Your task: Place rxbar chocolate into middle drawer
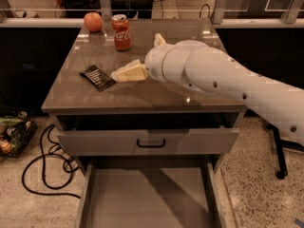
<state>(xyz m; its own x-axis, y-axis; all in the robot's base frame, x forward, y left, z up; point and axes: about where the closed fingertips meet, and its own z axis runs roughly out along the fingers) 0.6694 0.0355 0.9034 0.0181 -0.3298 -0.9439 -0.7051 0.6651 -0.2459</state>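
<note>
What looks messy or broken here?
Nothing is spilled or broken. The bar lies flat but crooked on the table. The can stands upright beside the apple. The gripper is close beside the bar. The middle drawer is pulled open.

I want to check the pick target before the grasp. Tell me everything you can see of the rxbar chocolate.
The rxbar chocolate is a small, flat, black rectangular bar whose wrapper bears rows of white lettering. It lies flat on the brown tabletop, toward the left side, turned diagonally to the table's edges. It is nearer the camera than the red soda can and apart from it. The gripper hovers close at its right end; whether they touch cannot be told.
</note>
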